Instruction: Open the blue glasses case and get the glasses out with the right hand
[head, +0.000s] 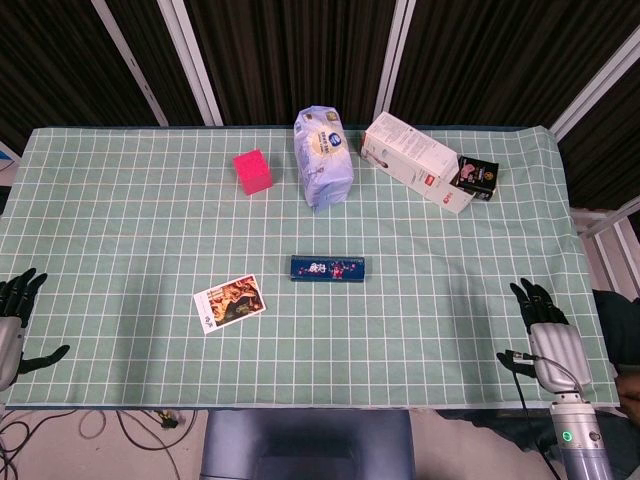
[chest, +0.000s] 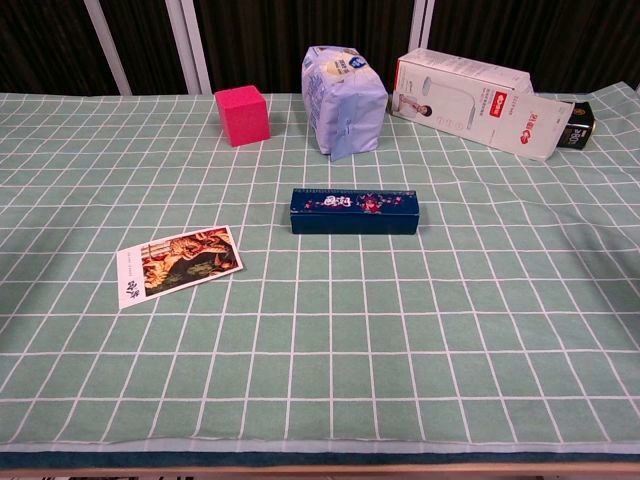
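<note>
1. Blue glasses case (head: 328, 268) lies flat and closed on the green checked tablecloth (head: 450, 250), its long side running across the table, well apart from both hands and roughly midway between them, further from the robot than either.
2. Right hand (head: 545, 335) sits at the near right edge of the cloth, fingers spread apart and holding nothing; it touches none of the objects.
3. Left hand (head: 12, 320) rests at the near left edge, partly cut off by the picture's border, fingers apart and empty.
4. Neither hand shows in the chest view.
5. Picture card (head: 229, 303) lies flat on the cloth, on the left hand's side of the case and a little nearer the robot.
6. Far beyond the case stand a pink cube (head: 253, 171), a pale blue bag (head: 323, 157) and a white carton (head: 415, 160) lying on its side.
7. A small dark box (head: 478, 176) sits just beside the carton's end, on the right hand's side.
</note>
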